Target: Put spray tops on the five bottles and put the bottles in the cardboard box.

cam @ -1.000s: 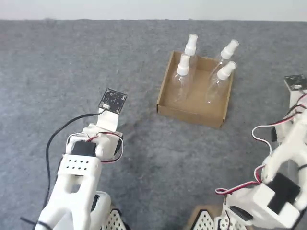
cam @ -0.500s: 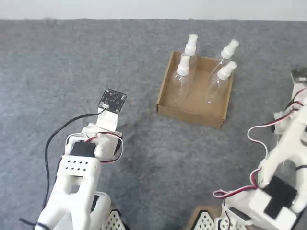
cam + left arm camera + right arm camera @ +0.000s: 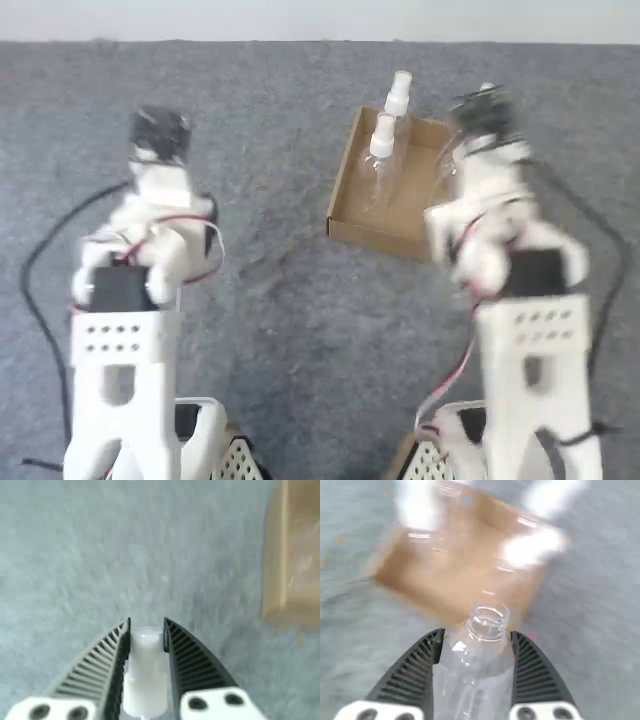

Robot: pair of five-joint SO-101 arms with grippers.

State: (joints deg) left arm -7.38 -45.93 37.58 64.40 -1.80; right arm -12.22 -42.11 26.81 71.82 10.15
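The left hand [image 3: 146, 626] pinches a white spray top [image 3: 145, 675] above the grey counter [image 3: 300, 330]. The right hand [image 3: 476, 635] is closed around a clear bottle [image 3: 472, 672] with open neck, near the cardboard box [image 3: 385, 233], which has capped bottles [image 3: 378, 160] inside

You've got both arms standing tall over the grey mat [image 3: 290, 320]. The left arm [image 3: 130, 290] is well left of the box [image 3: 380, 235], tip over the mat. The right arm [image 3: 510, 270] has its tip above the box's right side and hides that part. Two bottles with spray tops are in the box's left half: near bottle [image 3: 375, 165] and far bottle [image 3: 397, 95], whose top pokes past the far wall.
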